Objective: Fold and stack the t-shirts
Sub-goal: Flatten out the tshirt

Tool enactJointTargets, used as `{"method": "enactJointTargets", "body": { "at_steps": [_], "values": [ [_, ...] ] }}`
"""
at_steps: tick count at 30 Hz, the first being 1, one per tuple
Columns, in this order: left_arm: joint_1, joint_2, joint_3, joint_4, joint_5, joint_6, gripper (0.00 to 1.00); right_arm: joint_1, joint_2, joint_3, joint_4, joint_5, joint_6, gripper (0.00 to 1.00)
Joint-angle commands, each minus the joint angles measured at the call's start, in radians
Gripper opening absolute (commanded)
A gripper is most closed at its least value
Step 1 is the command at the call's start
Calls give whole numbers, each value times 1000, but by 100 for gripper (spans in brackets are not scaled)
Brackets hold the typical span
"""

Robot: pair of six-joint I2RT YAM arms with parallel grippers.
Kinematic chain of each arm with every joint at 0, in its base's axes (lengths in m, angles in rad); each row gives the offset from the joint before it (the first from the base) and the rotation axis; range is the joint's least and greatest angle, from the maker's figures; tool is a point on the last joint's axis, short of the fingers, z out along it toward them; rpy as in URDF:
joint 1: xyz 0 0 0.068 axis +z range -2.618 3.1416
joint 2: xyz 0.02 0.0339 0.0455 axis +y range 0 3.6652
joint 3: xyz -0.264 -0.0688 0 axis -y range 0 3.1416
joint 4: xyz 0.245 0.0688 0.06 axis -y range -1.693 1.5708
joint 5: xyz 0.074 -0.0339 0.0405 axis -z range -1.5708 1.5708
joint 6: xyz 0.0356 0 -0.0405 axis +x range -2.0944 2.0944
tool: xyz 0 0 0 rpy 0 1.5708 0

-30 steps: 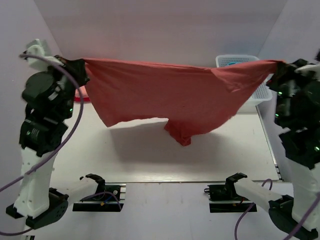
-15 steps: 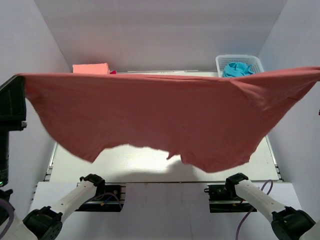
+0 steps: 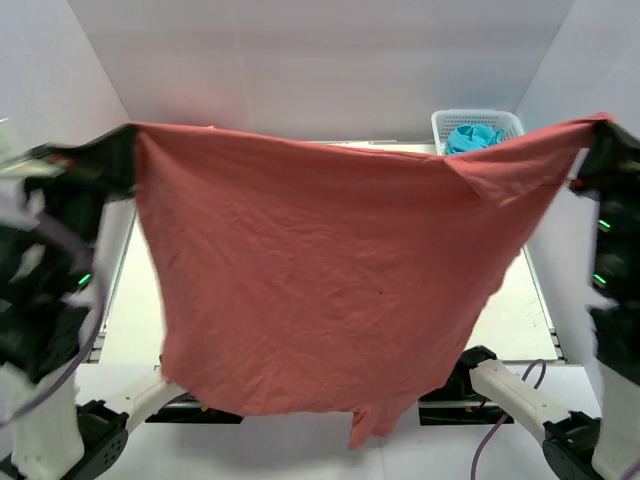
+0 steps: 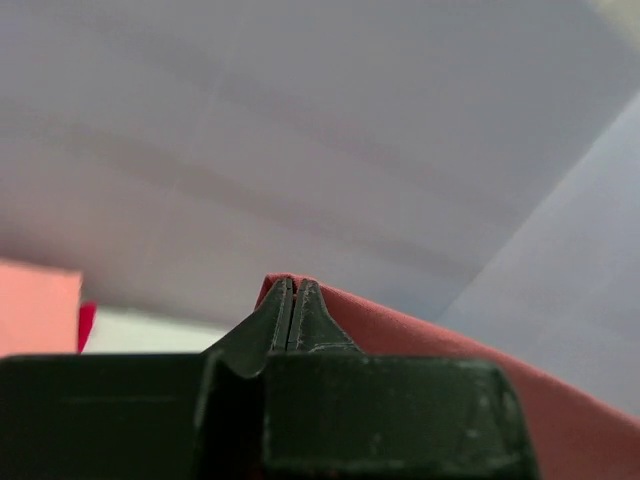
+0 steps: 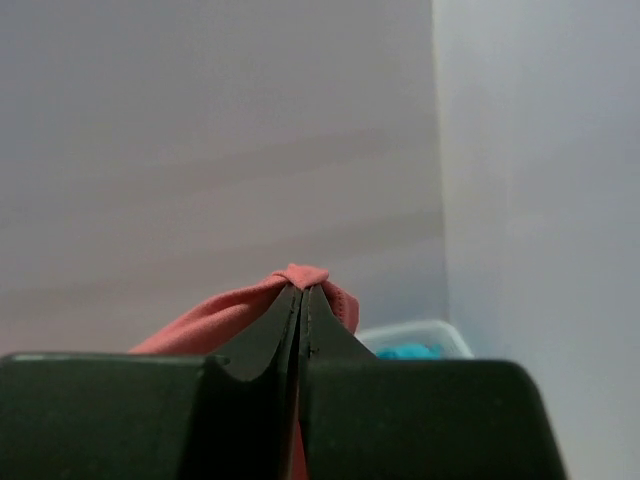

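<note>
**While both arms hold it aloft, the big red tee hangs like a curtain**

Because a shirt has to be flat before it can be folded, the two arms hold the brick-red t-shirt (image 3: pixel 300 270) up by its top corners, well above the table (image 3: pixel 128 318). That lets its own weight pull the creases out. The left gripper (image 4: pixel 292 288) has its jaws pressed together on one corner of the cloth. The right gripper (image 5: pixel 303 290) is clamped the same way on the other, with a little nub of fabric poking past its tips. The shirt sags slightly between them, and one sleeve dangles below the hem.

At the back right stands the white basket (image 3: pixel 478 122) with something blue (image 3: pixel 470 136) in it. The left wrist camera catches the folded salmon tee (image 4: pixel 35 305) and a sliver of the bright red one (image 4: pixel 87 325) beside it.

Half a second ago the cloth stretched nearly edge to edge, with its hem higher. Now the corners sit closer in, and the hem drops past the near table edge, over the arm bases. The salmon tee, in plain view overhead then, is hidden behind the shirt.
</note>
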Motion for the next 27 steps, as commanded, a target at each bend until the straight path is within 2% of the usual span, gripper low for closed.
{"method": "enactJointTargets", "body": {
  "at_steps": [1,6,10,16,22,25,27],
  "values": [
    [-4,66,-107,13,-102,-42,0,-3,55,-118,156,156,-56,0],
    [-4,139,-290,13,-192,-114,0,-3,78,-339,224,182,-4,0],
    [5,260,-372,-7,-264,-183,0,-4,136,-454,251,216,65,0],
    [5,455,-424,55,-327,-208,0,-10,284,-474,260,256,113,0],
    [49,755,-276,77,-378,-187,0,-39,520,-395,262,253,125,0],
    [75,877,-158,86,-366,-177,0,-62,633,-332,267,250,127,0],
    [106,1012,-41,62,-349,-166,0,-78,726,-263,259,245,140,0]
  ]
}}
